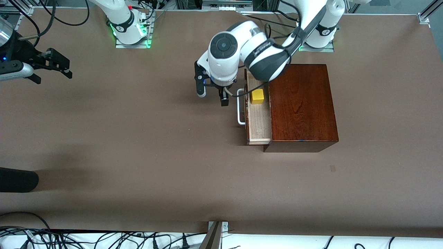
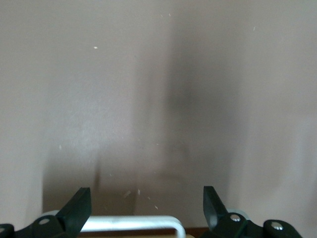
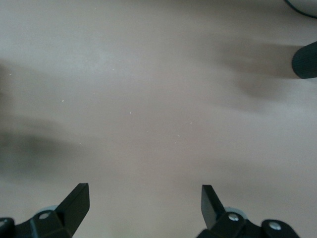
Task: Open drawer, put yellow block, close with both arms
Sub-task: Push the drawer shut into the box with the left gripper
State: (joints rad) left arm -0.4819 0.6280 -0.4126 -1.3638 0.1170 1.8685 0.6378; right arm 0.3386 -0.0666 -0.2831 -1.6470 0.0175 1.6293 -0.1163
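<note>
The drawer [image 1: 259, 121] of the dark reddish-brown box [image 1: 301, 103] stands pulled out toward the right arm's end of the table. The yellow block [image 1: 257, 96] lies in its pale tray, at the end farther from the front camera. The white loop handle [image 1: 241, 107] sticks out from the drawer front. My left gripper [image 1: 213, 97] is open and empty, just off the handle, over the table. In the left wrist view its fingers [image 2: 79, 206] stand wide apart with the handle [image 2: 129, 223] between them at the picture's edge. My right gripper [image 1: 52, 74] is open and empty, waiting at the right arm's end of the table.
Brown table cover [image 1: 138, 145] all round. A black rounded object [image 1: 17, 180] lies at the table's edge at the right arm's end, nearer the front camera; it also shows in the right wrist view [image 3: 304, 59]. Cables run along the table's edges.
</note>
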